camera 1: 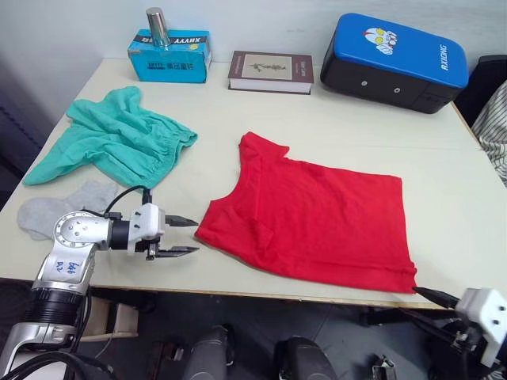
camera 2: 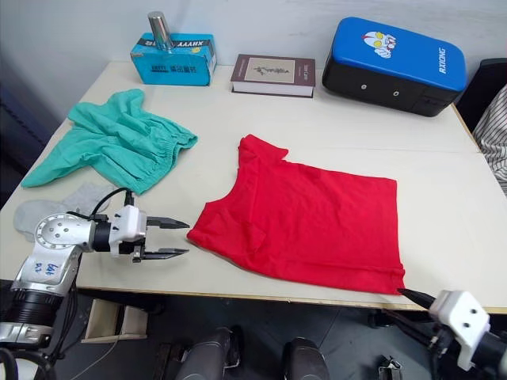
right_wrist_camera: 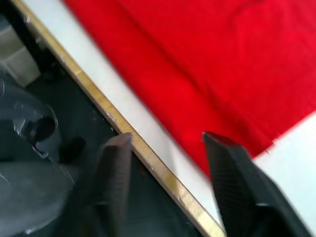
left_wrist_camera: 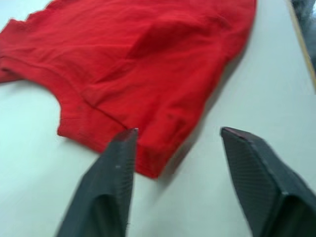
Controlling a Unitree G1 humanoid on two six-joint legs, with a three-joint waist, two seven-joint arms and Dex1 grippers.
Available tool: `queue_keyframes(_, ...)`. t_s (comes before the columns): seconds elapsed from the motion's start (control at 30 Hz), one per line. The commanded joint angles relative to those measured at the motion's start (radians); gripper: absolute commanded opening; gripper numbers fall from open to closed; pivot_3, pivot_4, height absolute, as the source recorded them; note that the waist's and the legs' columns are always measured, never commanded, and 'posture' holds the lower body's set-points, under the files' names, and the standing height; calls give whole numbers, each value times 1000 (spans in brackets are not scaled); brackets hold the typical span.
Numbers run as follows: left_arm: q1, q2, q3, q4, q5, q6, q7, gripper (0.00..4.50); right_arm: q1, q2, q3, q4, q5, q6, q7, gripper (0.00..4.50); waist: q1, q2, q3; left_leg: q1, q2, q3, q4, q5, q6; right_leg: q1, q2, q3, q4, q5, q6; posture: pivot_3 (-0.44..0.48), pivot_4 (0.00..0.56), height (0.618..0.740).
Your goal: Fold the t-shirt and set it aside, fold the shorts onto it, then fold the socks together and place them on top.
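Pale tabletop (camera 1: 444,198) runs back to a wall, where you have a blue tissue box (camera 1: 169,57), a brown book (camera 1: 271,72) and a blue-and-black case (camera 1: 394,62) lined up well clear of the work. Your t-shirt (camera 1: 313,214) lies mid-table, already doubled over once, with its near edge close to the table's front lip. The shorts (camera 1: 119,136) sit crumpled toward the left, and the socks (camera 1: 55,207) lie just in front of them, near the left arm.

Your left gripper (camera 1: 182,236) hovers with its fingers spread wide and empty, tips just beside the shirt's near-left corner. Your right gripper (right_wrist_camera: 165,143) is also spread wide and empty, low at the table's front edge by the shirt's near-right corner; one finger looks to hang over the lip.

Risks, as I judge them: closing the right side from there could catch the table edge instead of cloth, or pinch only the top layer, so the fold peels open when you lift. On the left, the corner is fairly flat; a shallow bite may slip. If the two corners rise unevenly, the shirt will skew, and it could be dragged off the front.
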Motion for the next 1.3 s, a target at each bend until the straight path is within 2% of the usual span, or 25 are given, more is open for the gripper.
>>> queue_keyframes(0.03, -43, -13, -32, 43, 70, -80, 38, 3068, -46, -29, 34, 52, -77, -50, -21, 3345, -1, 0, 0, 0, 0, 0, 0, 0, 0, 0, 0, 0, 0, 0, 0, 0, 150, 740)
queue_keyframes(0.17, -78, -19, -71, 96, 111, -126, 36, 3068, -103, -58, 69, 112, -109, -68, -16, 3345, -4, 0, 0, 0, 0, 1, 0, 3, 4, -2, 0, 0, 2, 0, 0, 0, 150, 740)
queue_keyframes(0.27, -99, -24, -92, 118, 118, -134, 27, 3068, -119, -68, 75, 138, -105, -72, -5, 3345, -5, 0, 0, 0, 1, 1, 0, 6, 0, -2, 1, -1, 4, 0, 0, 0, 150, 740)
queue_keyframes(0.73, -80, -29, -104, 97, 116, -90, 35, 3068, -193, -153, 5, 231, 79, 41, 123, 3345, -4, 0, 0, 1, 1, 1, 1, 6, 1, -1, 0, -1, 5, 0, 0, 0, 150, 740)
queue_keyframes(1.03, -71, -27, -105, 85, 116, -71, 45, 3068, -250, -214, 59, 257, -18, -35, 142, 3345, -4, 0, 0, 1, 1, 1, 2, 6, 1, -1, 0, -1, 5, 0, 0, 0, 150, 740)
queue_keyframes(1.13, -69, -24, -105, 86, 117, -68, 48, 3068, -262, -220, 74, 264, -46, -76, 152, 2767, -4, 0, 0, 1, 0, 1, 2, 6, 1, -1, 0, -1, 5, 0, 0, 0, 150, 740)
queue_keyframes(1.23, -69, -21, -103, 87, 117, -64, 49, 3068, -272, -226, 87, 273, -72, -122, 156, 1797, -4, 0, 0, 1, 0, 1, 2, 6, 1, -1, 0, -1, 5, 0, 0, 0, 150, 740)
queue_keyframes(1.3, -69, -20, -103, 87, 117, -62, 49, 3068, -277, -225, 88, 280, -83, -140, 150, 1797, -4, 0, 0, 1, 0, 1, 2, 6, 1, -1, 0, -1, 5, 0, 0, 0, 150, 740)
